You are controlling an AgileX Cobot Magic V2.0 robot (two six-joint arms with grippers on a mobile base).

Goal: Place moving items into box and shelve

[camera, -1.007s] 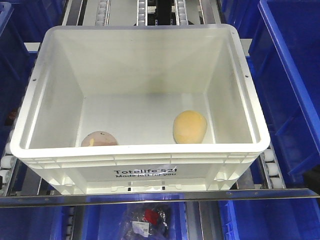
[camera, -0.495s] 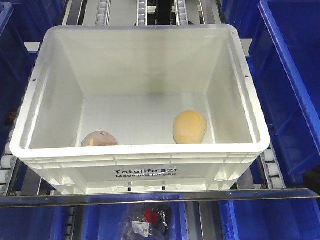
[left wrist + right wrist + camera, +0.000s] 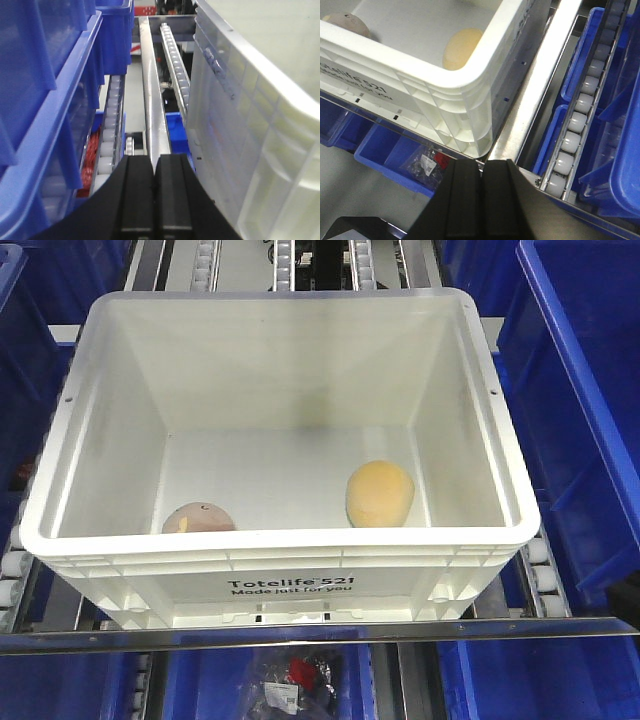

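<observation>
From the front camera I see the white box (image 3: 280,570) sitting on the roller rails of the shelf, with its printed side toward me and a metal bar (image 3: 320,632) running just below it. Both moving items lie inside on the floor of the box: the yellow-orange fruit (image 3: 379,493) is right of the middle, and the pinkish-brown fruit (image 3: 197,517) is at the near left, partly hidden behind the near rim. The two are well apart and do not touch each other. Blue bins (image 3: 585,410) stand on both sides of the box, and in a lower bin I can see a small plastic bag (image 3: 293,683) with something red inside. On the left wrist view, the left gripper (image 3: 154,172) has its two black fingers pressed together with nothing between them; it is beside the left outer wall of the box, over a roller track (image 3: 112,130). On the right wrist view, the right gripper (image 3: 481,172) is closed in the same way, also with nothing in it, and it is just outside the near right corner of the box, above the metal rail (image 3: 540,85).
</observation>
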